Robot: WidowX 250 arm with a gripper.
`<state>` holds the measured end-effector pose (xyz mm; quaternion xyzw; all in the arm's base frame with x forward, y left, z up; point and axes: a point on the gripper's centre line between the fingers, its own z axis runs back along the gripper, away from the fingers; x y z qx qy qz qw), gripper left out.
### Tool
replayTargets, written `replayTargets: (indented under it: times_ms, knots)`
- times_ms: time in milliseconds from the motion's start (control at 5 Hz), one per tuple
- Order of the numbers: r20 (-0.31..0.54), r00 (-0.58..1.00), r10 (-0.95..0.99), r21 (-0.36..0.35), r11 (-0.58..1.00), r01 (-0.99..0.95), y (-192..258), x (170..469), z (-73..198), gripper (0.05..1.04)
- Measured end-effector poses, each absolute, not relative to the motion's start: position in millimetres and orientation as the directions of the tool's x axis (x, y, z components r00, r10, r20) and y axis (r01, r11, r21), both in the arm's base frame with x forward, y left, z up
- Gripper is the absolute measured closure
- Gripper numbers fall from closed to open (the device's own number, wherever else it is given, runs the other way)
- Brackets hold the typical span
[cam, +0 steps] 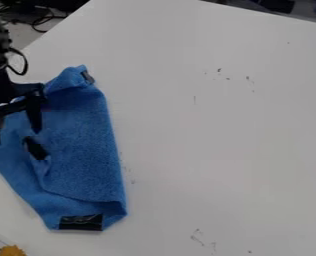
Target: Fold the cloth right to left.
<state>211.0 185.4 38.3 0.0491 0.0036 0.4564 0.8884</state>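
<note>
Now, gripper [15, 136]: released, its fingers [34, 117] spread, nothing grasped between them.
Cloth [84, 145]: under the gripper and spreading from it toward the view's right and lower edge; whether the fingers touch it, one cannot tell.
Long axis: from beyond the gripper, at the upper patch [87, 77], down to the lower patch [80, 222] on its near side.
Middle patch [35, 149]: just beside the fingertips, a little below and to the view's right of them; the closest mark on the cloth.
Flap [80, 160]: lies over the lower layer, to the view's right of the gripper, its border slanting below the tool.
Fold: seems largely made, the cloth's bulk lying close to the gripper's side.
Next move: probably a lift straight clear, or a small tug leftward if the flap wants smoothing.
Risk: a low withdrawal could catch the flap and drag it open.
Table [221, 125]: reaches away from the gripper toward the view's right.
</note>
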Motion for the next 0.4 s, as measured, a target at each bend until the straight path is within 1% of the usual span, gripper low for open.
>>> replayTargets:
  times_ms: [200, 400]
  knots:
    - [0.082, 0.680, 0.728, 0.151, 0.665, -0.731, 177, 230, 57, 0.077]
    - [0.136, 0.813, 0.566, 0.194, 0.789, -0.582, 156, 257, 64, 0.083]
